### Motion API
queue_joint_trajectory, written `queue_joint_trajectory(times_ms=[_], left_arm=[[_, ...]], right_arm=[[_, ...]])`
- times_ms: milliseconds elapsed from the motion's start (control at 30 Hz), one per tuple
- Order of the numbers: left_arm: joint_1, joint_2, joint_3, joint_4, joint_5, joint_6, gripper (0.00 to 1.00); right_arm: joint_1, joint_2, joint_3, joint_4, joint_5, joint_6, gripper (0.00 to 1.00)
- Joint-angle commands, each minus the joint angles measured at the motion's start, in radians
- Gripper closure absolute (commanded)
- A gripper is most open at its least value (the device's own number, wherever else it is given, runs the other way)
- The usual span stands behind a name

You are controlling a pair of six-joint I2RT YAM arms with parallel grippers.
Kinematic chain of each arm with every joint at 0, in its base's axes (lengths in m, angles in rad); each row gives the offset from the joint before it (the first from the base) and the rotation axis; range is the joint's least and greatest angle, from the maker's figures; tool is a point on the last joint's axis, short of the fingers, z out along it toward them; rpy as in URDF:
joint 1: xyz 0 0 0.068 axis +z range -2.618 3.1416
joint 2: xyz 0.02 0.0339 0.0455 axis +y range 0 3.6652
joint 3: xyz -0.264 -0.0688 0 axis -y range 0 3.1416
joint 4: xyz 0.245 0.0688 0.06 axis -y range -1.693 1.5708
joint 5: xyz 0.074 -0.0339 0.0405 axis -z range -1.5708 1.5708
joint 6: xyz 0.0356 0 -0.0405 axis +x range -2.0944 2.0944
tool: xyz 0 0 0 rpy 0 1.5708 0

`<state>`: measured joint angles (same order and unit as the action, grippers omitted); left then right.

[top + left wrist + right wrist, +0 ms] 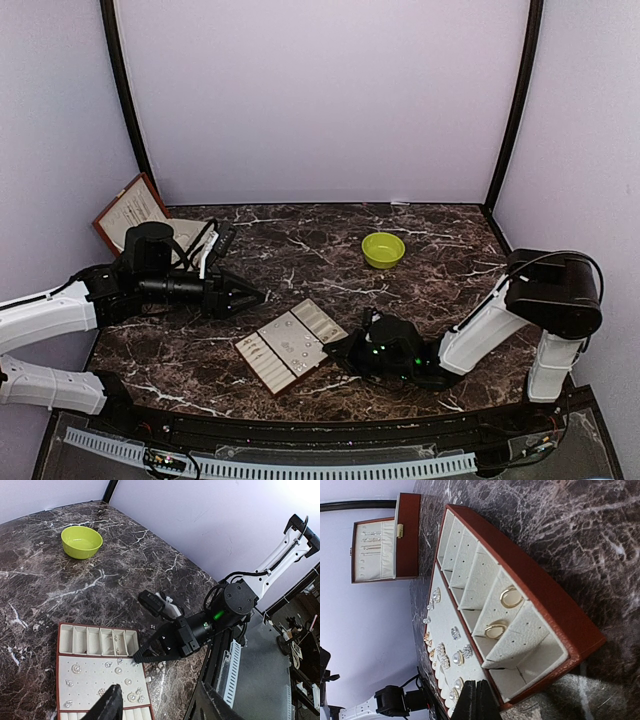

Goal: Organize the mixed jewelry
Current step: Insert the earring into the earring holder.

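Note:
The mixed jewelry (120,670) is a scatter of tiny pearl and silvery studs on the pad of the cream compartment tray (90,682), also seen as studs (455,657) in the right wrist view. Two gold-rimmed rings (511,597) lie in one compartment next to the tray's empty end one. A couple of tiny pieces (147,679) sit on the marble beside the tray. My right gripper (332,348) (137,657) (476,700) is shut, its tip low at the tray's right edge, with nothing seen between its fingers. My left gripper (248,297) (160,707) hovers open above the tray's left side.
A lime-green bowl (383,249) (81,541) stands at the back right of the marble table. An open reddish-brown box (130,212) (382,545) leans at the back left corner, behind the left arm. The tray (318,320) lies near the front edge, between the arms.

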<state>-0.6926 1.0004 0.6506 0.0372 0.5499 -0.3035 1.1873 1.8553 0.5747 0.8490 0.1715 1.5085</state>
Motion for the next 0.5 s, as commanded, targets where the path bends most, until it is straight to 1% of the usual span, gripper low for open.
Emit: queue_joint_trajectory(times_ms=[0, 267, 467], left_arm=[[0.004, -0.011, -0.019, 0.032, 0.012, -0.008, 0.49], [0.004, -0.01, -0.02, 0.03, 0.01, -0.008, 0.49], [0.004, -0.011, -0.019, 0.031, 0.011, -0.008, 0.48]], right_arm=[[0.011, -0.007, -0.005, -0.07, 0.03, -0.038, 1.0], [0.014, -0.012, 0.021, -0.153, 0.034, -0.071, 1.0], [0.014, -0.078, 0.03, -0.253, 0.07, -0.103, 1.0]])
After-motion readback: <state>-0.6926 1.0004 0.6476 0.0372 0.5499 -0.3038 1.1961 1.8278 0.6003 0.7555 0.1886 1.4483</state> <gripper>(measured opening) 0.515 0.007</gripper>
